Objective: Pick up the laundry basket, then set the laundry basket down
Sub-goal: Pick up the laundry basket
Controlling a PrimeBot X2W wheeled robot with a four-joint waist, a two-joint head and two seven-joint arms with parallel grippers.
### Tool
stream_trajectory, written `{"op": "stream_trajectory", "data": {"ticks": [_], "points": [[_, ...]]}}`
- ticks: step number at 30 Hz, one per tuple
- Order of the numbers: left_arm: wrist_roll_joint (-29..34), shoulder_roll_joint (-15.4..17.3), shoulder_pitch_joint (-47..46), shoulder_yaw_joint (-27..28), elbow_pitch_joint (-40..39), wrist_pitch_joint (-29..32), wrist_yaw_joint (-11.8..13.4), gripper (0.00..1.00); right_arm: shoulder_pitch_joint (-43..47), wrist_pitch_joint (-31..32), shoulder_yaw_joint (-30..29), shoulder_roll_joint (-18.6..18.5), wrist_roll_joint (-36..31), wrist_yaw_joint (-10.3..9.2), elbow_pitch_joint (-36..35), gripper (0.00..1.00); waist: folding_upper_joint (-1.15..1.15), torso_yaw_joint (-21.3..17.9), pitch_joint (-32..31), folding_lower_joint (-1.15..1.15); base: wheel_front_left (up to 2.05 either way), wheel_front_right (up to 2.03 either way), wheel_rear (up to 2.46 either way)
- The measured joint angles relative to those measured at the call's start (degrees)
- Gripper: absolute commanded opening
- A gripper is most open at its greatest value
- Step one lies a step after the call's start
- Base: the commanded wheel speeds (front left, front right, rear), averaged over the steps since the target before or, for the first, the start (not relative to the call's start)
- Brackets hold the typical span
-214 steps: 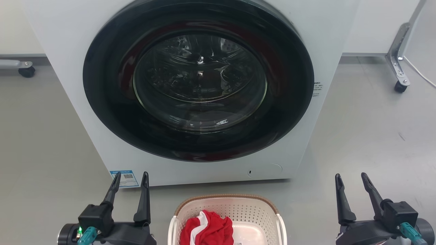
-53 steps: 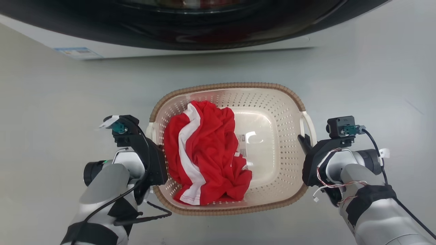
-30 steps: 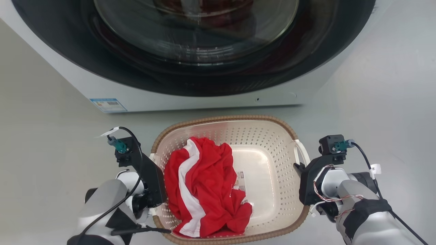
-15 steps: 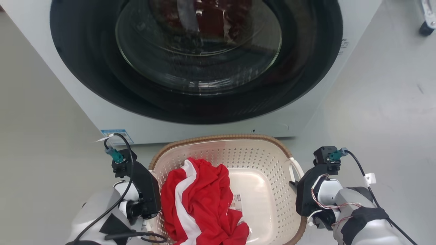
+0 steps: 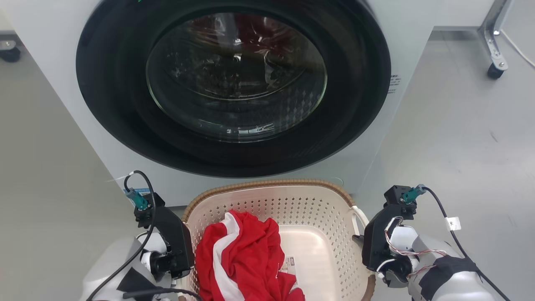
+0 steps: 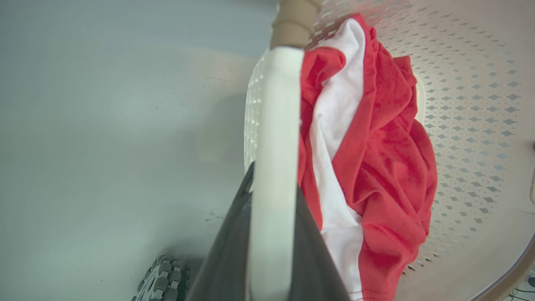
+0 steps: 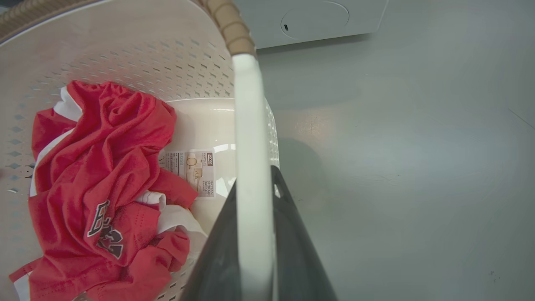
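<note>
The laundry basket (image 5: 271, 205) is cream, perforated and brown-rimmed, and sits low in the head view in front of the washer. A red and white garment (image 5: 242, 259) lies in its left half, beside a small label (image 7: 194, 169) on the solid bottom. My left gripper (image 6: 271, 234) is shut on the white left handle (image 6: 276, 125), which runs up between its dark fingers (image 6: 225, 259). My right gripper (image 7: 250, 251) is shut on the white right handle (image 7: 248, 138) in the same way. In the head view, both gripper bodies flank the basket, and its near end is cut off by the frame.
A large white washing machine (image 5: 418, 25) with a round dark glass door (image 5: 234, 83) stands just behind the basket. A metal leg on a caster (image 5: 495, 62) stands at the back right, another caster (image 5: 8, 52) at the back left. Grey floor (image 5: 459, 138) spreads to both sides.
The head camera has risen in the last moments, so the washer door fills more of the picture and the basket sits lower. Both grippers, open and apart from the basket 7 s ago, now hold its handles.
</note>
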Motion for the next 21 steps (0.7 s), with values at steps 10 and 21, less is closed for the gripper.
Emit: {"op": "stream_trajectory", "data": {"ticks": [10,21], "points": [[-0.25,0.08,0.31,-0.08,0.33,2.19,0.00,0.00,0.54,3.68,0.09,0.01,2.58,-0.01,0.46,0.00,0.00,-0.43,-2.41,0.00,0.00,0.00,0.00],[-0.82,0.18,2.32,-0.10,0.66,3.36,0.00,0.00,2.33,6.13,0.63,0.10,4.72,-0.01,0.83,0.00,0.00,-0.52,-4.58,0.01,0.00,0.00,0.00]]}}
